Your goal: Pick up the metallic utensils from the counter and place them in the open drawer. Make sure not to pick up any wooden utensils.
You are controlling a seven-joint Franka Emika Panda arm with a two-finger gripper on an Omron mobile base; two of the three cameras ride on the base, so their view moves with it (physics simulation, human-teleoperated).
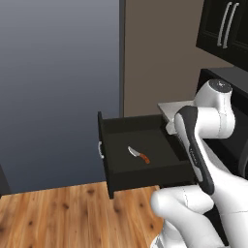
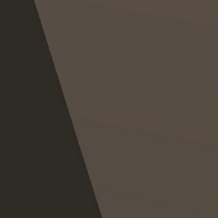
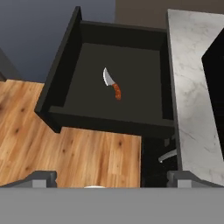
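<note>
Hand view, nearest first: the gripper point(image 3: 112, 177) has its two dark finger tips point(image 3: 43, 177) set far apart at the lower edge, jaws spread wide, with nothing between them; beneath and just beyond them lies the wooden floor point(image 3: 52, 144); above the floor stands the open drawer point(image 3: 65, 70), a black box pulled clear of the cabinet; the small knife point(image 3: 111, 83) rests flat on the drawer bottom near its middle, silver blade pointing toward the far wall, orange-red handle toward the near wall, touching no side; to the right of the drawer runs the counter point(image 3: 192, 87), a grey-white marble slab; a small curved silver handle point(image 3: 168, 155) shows below the slab's edge, beside the drawer's near corner.

Left base view: the white arm point(image 1: 203, 145) rises at the lower right, folded over the drawer's right side; the drawer point(image 1: 109, 145) projects leftward over the floor point(image 1: 72, 213), with the knife point(image 1: 139, 154) inside it; behind stand a grey-blue wall point(image 1: 58, 87) and, upper right, black cabinet doors point(image 1: 227, 29) with straight bar handles.
</note>
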